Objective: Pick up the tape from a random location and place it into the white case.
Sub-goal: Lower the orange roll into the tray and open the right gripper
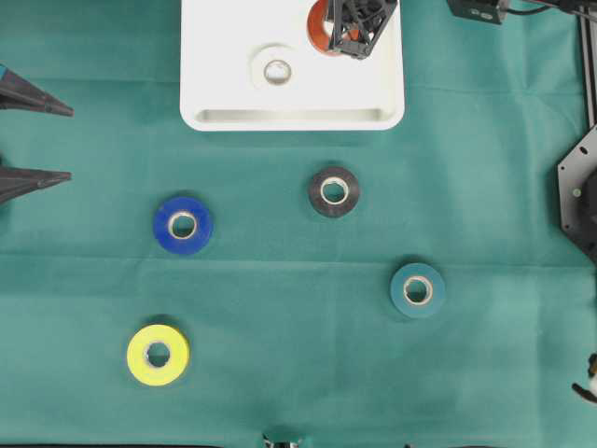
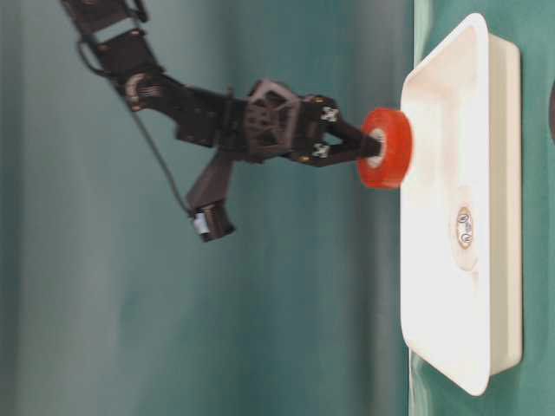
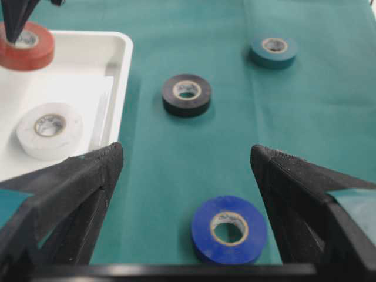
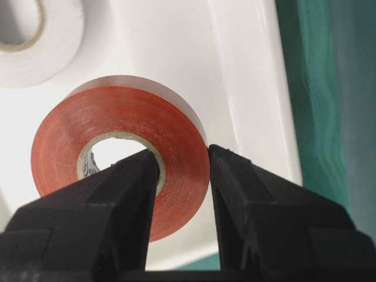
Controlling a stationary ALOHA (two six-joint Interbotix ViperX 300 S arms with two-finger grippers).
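The right gripper [image 4: 181,170] is over the white case [image 1: 215,56], and its fingers [image 4: 106,200] are clamped on the wall of a red tape roll [image 4: 120,147]: one finger goes through the centre hole and the other presses the outer side. In the table-level view the red roll is held well above the floor of the case. The roll is near the far right part of the case in the overhead view.

A white tape roll [image 1: 277,69] lies flat inside the case, near its middle and beside the red one.

The left gripper [image 3: 188,176] is at the left edge of the bench [image 1: 280,373], and its fingers [image 3: 70,194] are wide apart with nothing between them. It is well apart from the case.

On the green cloth of the bench four more rolls lie flat, all apart from each other: a black roll [image 1: 334,191] near the front rim of the case, a blue roll [image 1: 183,225] to its left, a teal roll [image 1: 417,290] to the lower right, and a yellow roll [image 1: 158,355] at the lower left.
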